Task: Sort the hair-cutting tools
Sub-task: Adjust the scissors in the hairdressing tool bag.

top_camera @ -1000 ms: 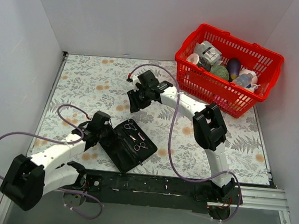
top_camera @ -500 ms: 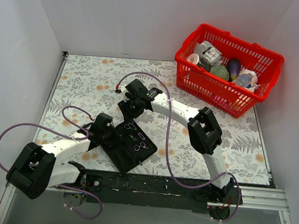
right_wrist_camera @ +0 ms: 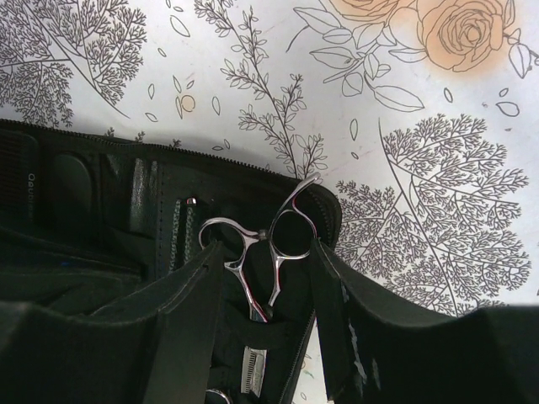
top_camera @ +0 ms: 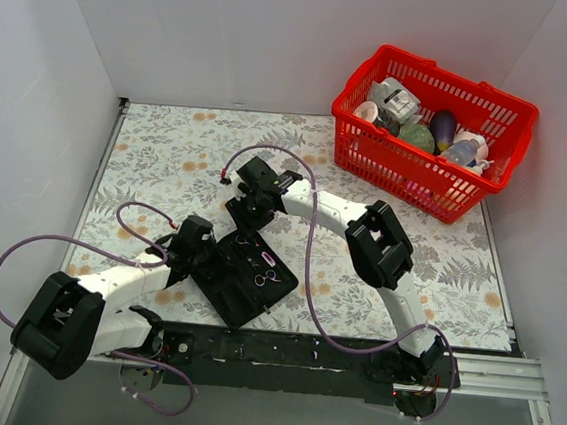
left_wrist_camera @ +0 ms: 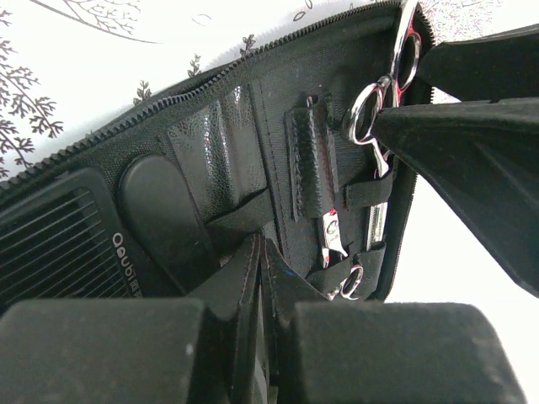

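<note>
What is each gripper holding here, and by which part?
Left gripper pinches a thin inner flap of the black case. Right gripper straddles the ring handles of the scissors; whether it grips them cannot be told.

so the left arm [top_camera: 121, 282] lies low, left gripper [top_camera: 197, 248] pinched shut at the black case [top_camera: 234, 306]'s left edge, while the right arm [top_camera: 336, 210] curls over, right gripper [top_camera: 247, 220] half-open at its far end

Blades of the silver ring-handled scissors [right_wrist_camera: 253, 238] partly hidden under a strap of the case, black ribbed comb [left_wrist_camera: 50, 244] cut off at the left edge, open black zip case [left_wrist_camera: 227, 135] bottom masked by the blurred left gripper [left_wrist_camera: 263, 261]
</note>
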